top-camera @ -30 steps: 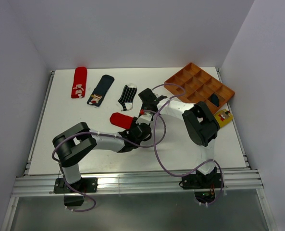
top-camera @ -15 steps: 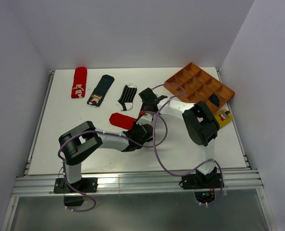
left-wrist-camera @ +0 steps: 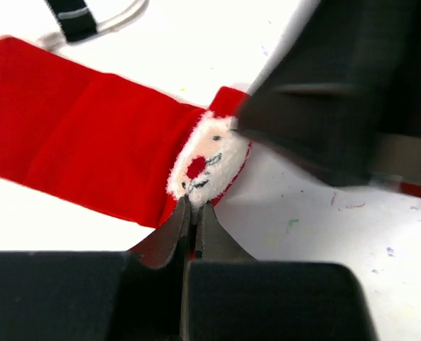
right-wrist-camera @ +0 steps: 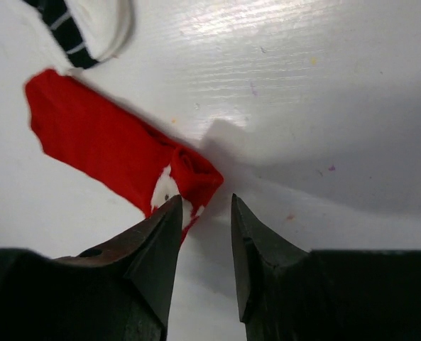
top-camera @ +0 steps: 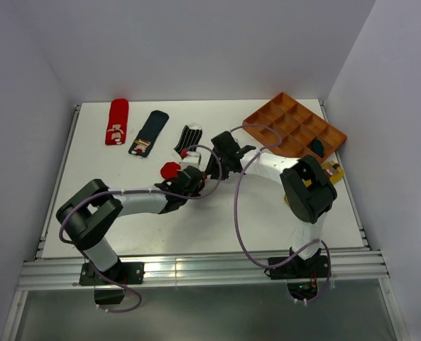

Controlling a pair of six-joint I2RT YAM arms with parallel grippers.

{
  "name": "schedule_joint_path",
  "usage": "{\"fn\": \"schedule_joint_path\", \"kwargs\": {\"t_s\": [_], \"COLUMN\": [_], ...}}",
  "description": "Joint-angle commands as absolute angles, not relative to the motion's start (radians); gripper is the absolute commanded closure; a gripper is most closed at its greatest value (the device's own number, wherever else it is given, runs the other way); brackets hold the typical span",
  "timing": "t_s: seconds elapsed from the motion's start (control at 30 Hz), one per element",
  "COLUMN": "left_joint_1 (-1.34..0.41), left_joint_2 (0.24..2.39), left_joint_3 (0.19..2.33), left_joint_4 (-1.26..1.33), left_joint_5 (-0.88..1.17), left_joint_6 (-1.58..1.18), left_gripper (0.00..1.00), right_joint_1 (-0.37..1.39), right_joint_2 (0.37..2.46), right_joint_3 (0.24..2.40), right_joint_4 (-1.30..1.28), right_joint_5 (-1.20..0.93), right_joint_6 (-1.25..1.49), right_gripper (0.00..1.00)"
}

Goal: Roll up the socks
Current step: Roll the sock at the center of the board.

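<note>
A red sock with a white face mark [left-wrist-camera: 89,142] lies on the white table, its near end folded into a short roll. My left gripper [left-wrist-camera: 191,206] is shut on that rolled end. In the top view the sock [top-camera: 170,169] shows just left of my left gripper [top-camera: 187,177]. My right gripper [right-wrist-camera: 206,206] is open a little and empty, its tips just beside the roll [right-wrist-camera: 192,170]; in the top view it [top-camera: 221,162] sits right of the left one. Another red sock [top-camera: 116,121], a navy sock with a patch [top-camera: 148,133] and a striped sock [top-camera: 189,138] lie flat at the back.
An orange compartment tray [top-camera: 285,114] stands at the back right with a dark sock [top-camera: 316,147] in one cell. A mustard yellow sock [top-camera: 331,171] lies by the tray, next to the right arm. The striped sock's toe [right-wrist-camera: 82,28] shows beyond the red sock.
My left gripper has moved left with the red sock's end, so the sock now looks shorter. The left elbow swung left. My right gripper opened slightly.
</note>
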State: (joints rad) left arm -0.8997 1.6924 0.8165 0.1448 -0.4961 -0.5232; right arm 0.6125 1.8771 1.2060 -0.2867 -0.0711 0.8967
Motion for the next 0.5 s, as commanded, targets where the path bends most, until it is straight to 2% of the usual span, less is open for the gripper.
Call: {"fn": "schedule_joint_path", "kwargs": {"t_s": [0.0, 0.27, 0.47], "left_joint_1": [-0.807, -0.618, -0.508], "left_joint_2": [1.614, 1.666, 1.716], "left_joint_3": [0.746, 0.735, 0.649], "left_joint_4": [0.178, 0.238, 0.417], "left_joint_5": [-0.218, 0.158, 0.388], "left_joint_6": [-0.647, -0.773, -0.940], "left_gripper": [0.99, 0.99, 0.99], "right_joint_1": [0.600, 0.606, 0.640], "right_joint_2": [1.766, 1.766, 1.790], "right_joint_3": [1.180, 1.152, 1.164], "right_joint_4": [-0.218, -0.190, -0.156], "right_joint_5": [-0.018, -0.024, -0.034], "right_joint_6": [0.916, 0.923, 0.913], "right_gripper": [0.58, 0.58, 0.54]}}
